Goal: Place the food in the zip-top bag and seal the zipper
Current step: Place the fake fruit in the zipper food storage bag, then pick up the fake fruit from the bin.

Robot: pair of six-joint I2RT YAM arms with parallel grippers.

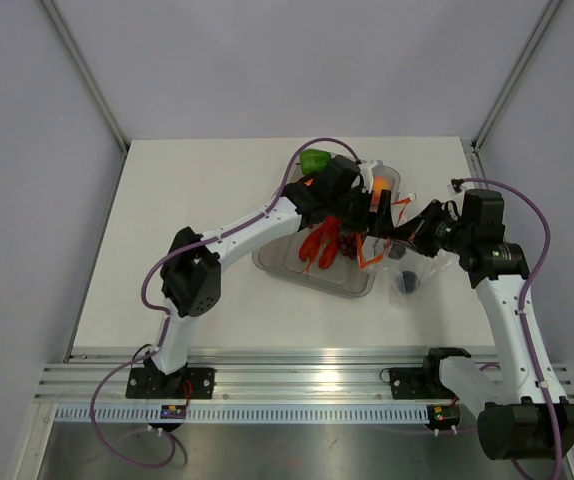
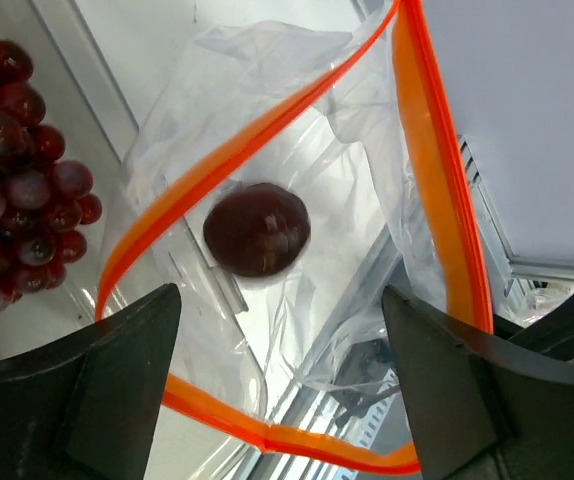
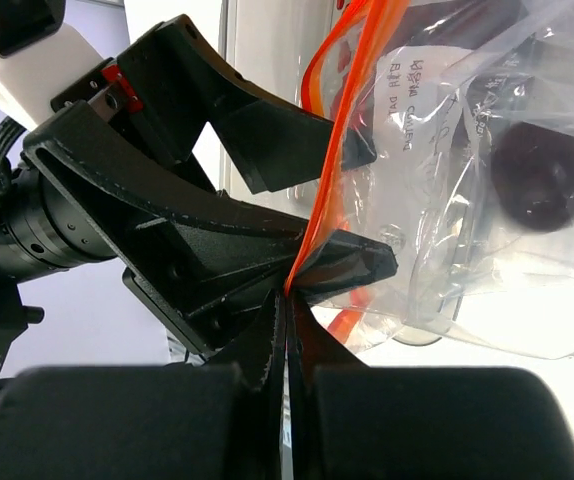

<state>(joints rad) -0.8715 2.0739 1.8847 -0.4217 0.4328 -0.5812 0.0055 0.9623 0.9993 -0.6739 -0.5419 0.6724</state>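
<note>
The zip-top bag (image 2: 357,170) is clear, its zipper (image 2: 433,170) bright orange, and the plum (image 2: 257,228) is dark maroon. The grapes (image 2: 12,170) are deep red-purple, the lobster (image 1: 320,245) is red and the pepper (image 1: 315,159) green.

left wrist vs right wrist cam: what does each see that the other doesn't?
Only left wrist: the purple grapes at the left edge, and the clear bag with its mouth standing open as a loop, seen between the open fingers of the left gripper.
Only right wrist: the printed writing on the bag.
Both: the dark plum lying inside the bag, and the orange strip along its mouth.
</note>
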